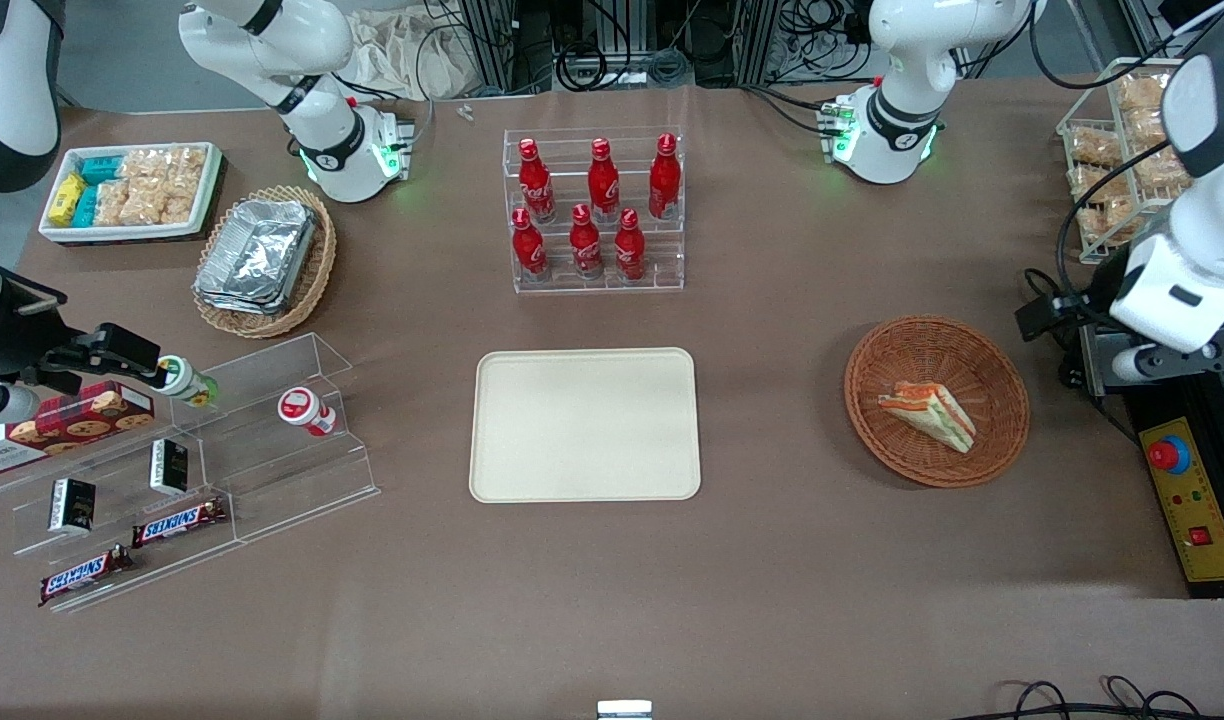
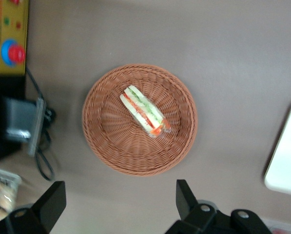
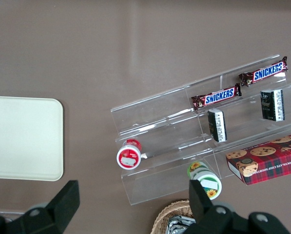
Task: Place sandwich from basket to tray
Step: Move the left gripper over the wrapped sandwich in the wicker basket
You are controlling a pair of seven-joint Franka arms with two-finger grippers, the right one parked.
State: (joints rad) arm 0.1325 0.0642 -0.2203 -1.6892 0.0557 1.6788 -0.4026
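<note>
From the front, the sandwich lies on its side in the round reddish-brown basket, which sits on the brown counter toward the working arm's end. The cream tray lies flat near the middle of the counter, well apart from the basket and bare. Farther from the camera than the tray stands a clear rack of red bottles. The working arm's white body hangs above the counter's edge near the basket; the claw itself is partly seen in this view.

In the left wrist view, the claw hovers high above the counter, its two black fingers spread wide apart with nothing between them. The basket shows whole below, the sandwich resting inside it near the centre. An edge of the tray shows beside it.

In the right wrist view, the tray lies near a clear stepped stand holding chocolate bars.
</note>
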